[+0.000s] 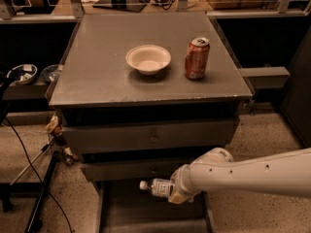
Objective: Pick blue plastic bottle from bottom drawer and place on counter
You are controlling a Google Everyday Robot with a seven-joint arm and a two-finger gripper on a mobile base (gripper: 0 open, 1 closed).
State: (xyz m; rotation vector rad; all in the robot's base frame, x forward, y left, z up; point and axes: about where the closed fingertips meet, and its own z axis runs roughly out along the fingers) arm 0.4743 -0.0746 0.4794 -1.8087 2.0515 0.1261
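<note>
The white arm (252, 171) reaches in low from the right, its gripper (176, 192) over the open bottom drawer (146, 212), jaws pinching the blue plastic bottle (156, 187) sideways, cap leftward. The bottle's base hides behind the gripper.

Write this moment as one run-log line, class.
gripper: over drawer, shut on bottle | bottle: horizontal, cap left | counter: bowl, can, no bottle yet
</note>
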